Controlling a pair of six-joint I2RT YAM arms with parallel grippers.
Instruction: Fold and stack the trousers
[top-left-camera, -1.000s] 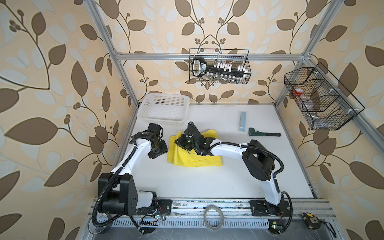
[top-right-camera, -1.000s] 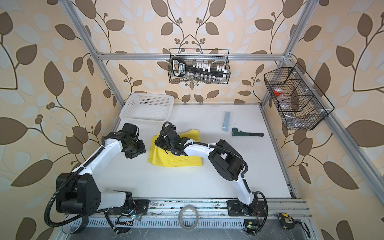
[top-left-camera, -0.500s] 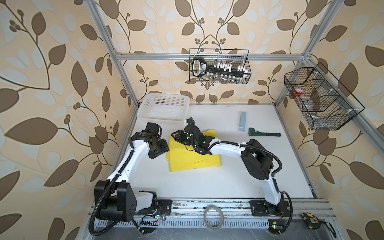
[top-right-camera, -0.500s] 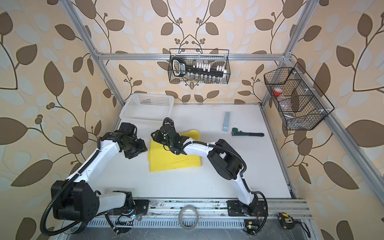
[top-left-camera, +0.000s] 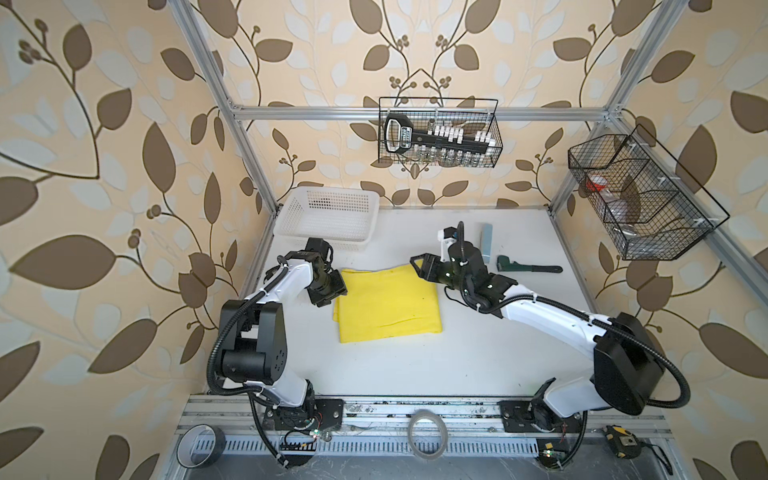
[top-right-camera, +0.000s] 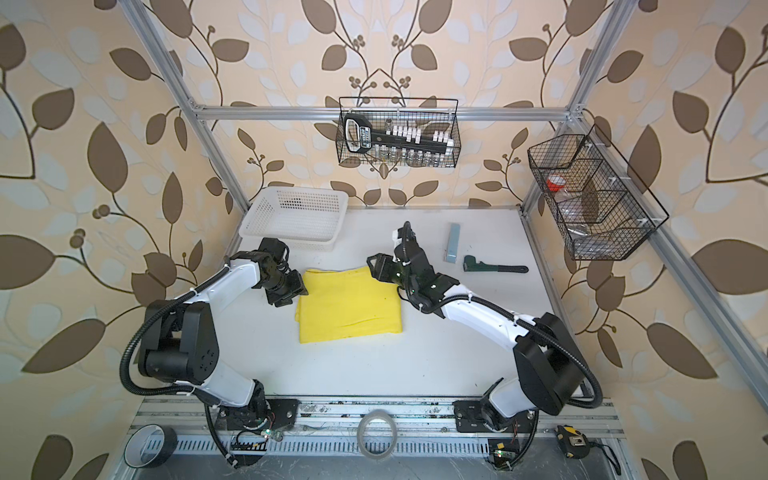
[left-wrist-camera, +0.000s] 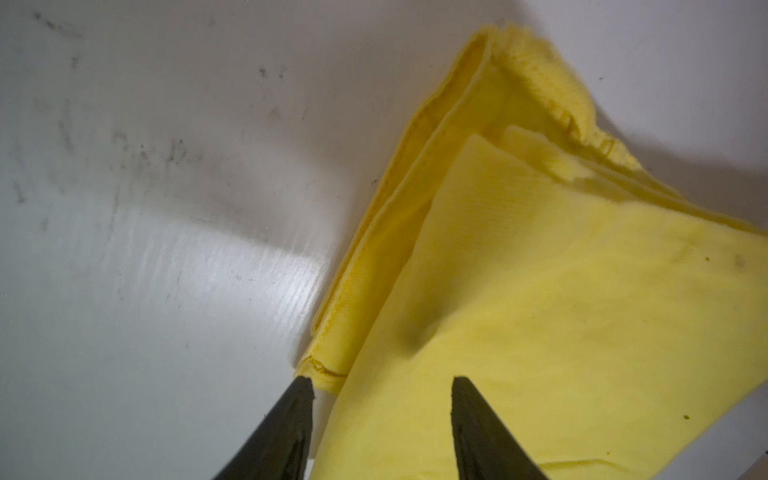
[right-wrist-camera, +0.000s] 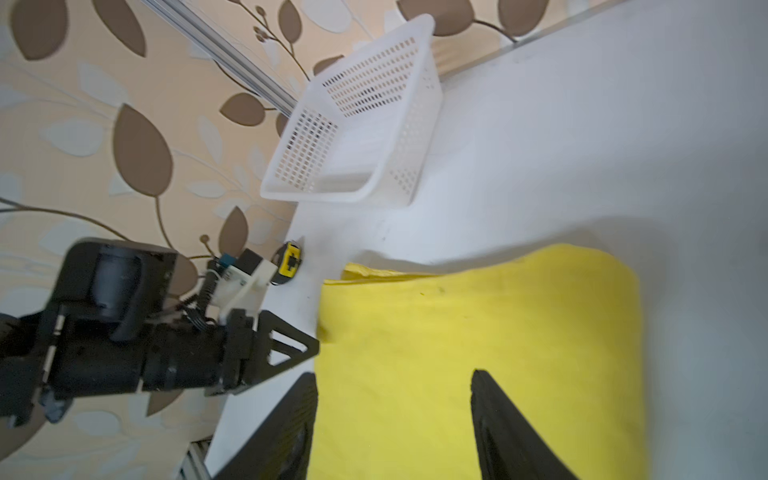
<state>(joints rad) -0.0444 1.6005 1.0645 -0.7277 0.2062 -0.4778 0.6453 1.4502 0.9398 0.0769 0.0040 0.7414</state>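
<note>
Bright yellow soft cloth trousers (top-left-camera: 388, 305): folded into a flat, layered rectangle, lying at the centre of the white tabletop (top-left-camera: 415, 370) in both top views, below and right of the white perforated plastic basket (top-left-camera: 322, 243), not touching it. Left gripper (top-left-camera: 337, 291): at the fold's left edge, jaws parted, one black fingertip (left-wrist-camera: 305, 388) beside the hemmed corner, its mate over the cloth, nothing clamped. Right gripper (top-left-camera: 415, 264): over the fold's upper right corner, jaws spread, empty. Green-headed pipe wrench (top-left-camera: 528, 267) and grey-blue block (top-left-camera: 487, 241): centre right, well apart from the cloth.
</note>
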